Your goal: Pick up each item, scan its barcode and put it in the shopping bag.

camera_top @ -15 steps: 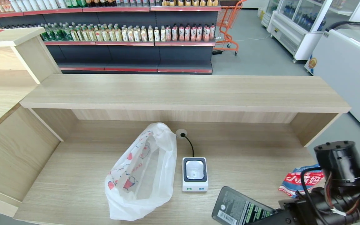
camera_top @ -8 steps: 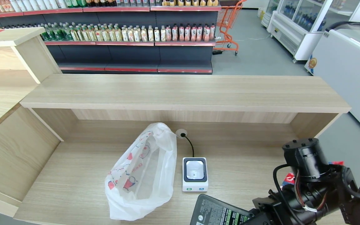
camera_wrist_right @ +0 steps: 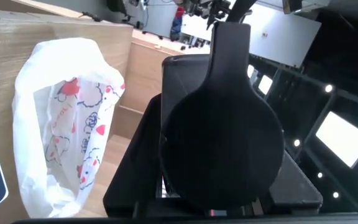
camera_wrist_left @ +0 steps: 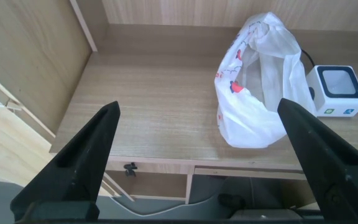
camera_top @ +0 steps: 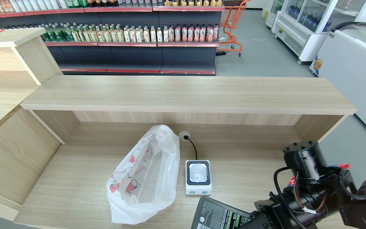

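Right gripper (camera_top: 254, 219) pinching dark pack (camera_top: 216, 214), just right of scanner (camera_top: 198, 176), robot's side. Bag (camera_top: 141, 178) just left of scanner. Left gripper (camera_wrist_left: 194, 155) spread, left of scanner beyond bag.

Dark pouch (camera_top: 216, 213) at bottom centre of head frame, printed label side up with white text and green bars, tilted, far end clamped in right gripper (camera_top: 249, 220). Scanner: white box, dark-framed window facing up, black cable running back to a tabletop grommet. Shopping bag (camera_top: 143, 175) centre-left, touching or just beside scanner; white translucent plastic, red cartoon prints, slumped with mouth open. Red-and-blue packet (camera_top: 342, 166) lower right, mostly hidden.
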Motion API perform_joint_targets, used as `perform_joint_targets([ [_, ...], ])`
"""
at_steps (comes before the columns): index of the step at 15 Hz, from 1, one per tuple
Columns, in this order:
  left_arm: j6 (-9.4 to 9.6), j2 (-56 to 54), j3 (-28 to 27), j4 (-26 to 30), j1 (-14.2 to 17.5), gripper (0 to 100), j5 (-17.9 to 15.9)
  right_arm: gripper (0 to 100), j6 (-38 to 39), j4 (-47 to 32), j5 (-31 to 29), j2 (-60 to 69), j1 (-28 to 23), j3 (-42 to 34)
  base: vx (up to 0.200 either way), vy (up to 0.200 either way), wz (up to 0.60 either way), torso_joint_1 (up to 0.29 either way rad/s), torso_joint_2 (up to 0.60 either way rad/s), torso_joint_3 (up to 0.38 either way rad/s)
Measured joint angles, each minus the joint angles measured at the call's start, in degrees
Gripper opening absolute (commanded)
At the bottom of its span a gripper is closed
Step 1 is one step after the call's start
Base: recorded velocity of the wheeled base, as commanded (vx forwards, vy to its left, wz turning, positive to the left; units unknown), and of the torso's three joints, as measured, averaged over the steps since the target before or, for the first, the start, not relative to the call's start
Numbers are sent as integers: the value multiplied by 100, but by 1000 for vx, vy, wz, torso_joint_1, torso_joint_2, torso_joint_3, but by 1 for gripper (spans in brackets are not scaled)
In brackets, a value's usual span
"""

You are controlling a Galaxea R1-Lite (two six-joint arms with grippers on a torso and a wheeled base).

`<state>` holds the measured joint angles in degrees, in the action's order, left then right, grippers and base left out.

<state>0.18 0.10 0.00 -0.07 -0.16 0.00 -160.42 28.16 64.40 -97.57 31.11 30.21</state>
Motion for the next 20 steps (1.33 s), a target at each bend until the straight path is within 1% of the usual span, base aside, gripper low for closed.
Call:
perform_joint_targets([
  [20,0,0,0,0,-2,100,0,0,0,-5,27,41,-184,22,0,0,0,0,0,0],
])
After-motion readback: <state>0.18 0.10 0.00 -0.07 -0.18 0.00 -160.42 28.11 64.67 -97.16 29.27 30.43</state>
